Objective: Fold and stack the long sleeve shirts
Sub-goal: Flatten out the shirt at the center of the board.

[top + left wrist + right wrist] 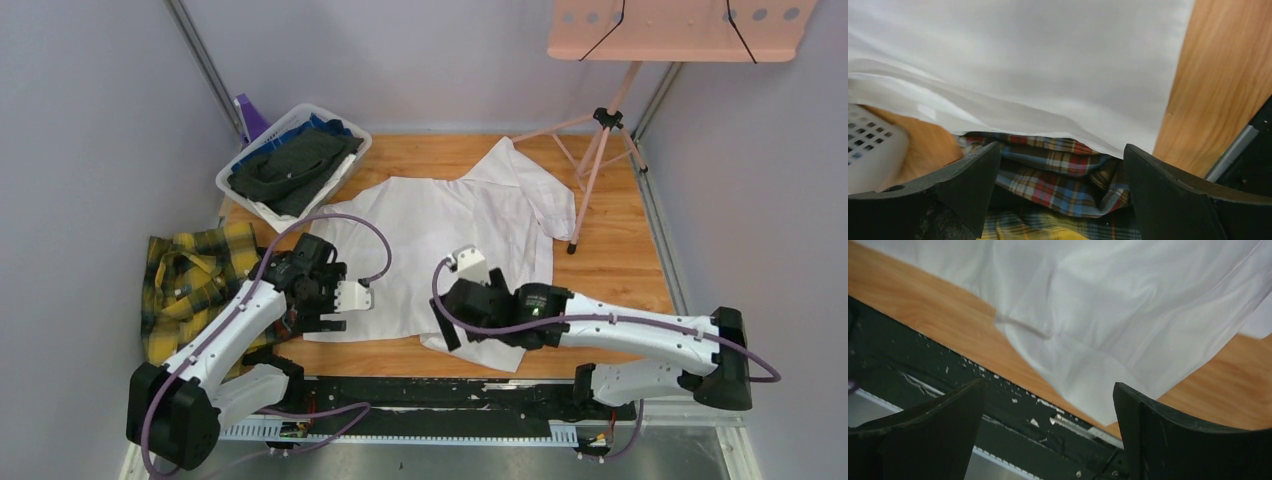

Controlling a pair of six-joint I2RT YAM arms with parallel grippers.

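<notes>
Left gripper [1060, 165]: spread wide and empty, poised at the cloth's 8 o'clock hem corner, apparently so that the edge can be pinched.
Right gripper [1048, 405]: likewise parted, nothing held, set over the 6 o'clock hem corner to mirror it.
White shirt [450, 220]: laid flat mid-table [620, 270], spread out for folding.
Plaid shirt [195, 280]: bunched at 9 o'clock, parked aside; a red-blue checked fold [1058, 175] under the white hem may be another garment.
</notes>
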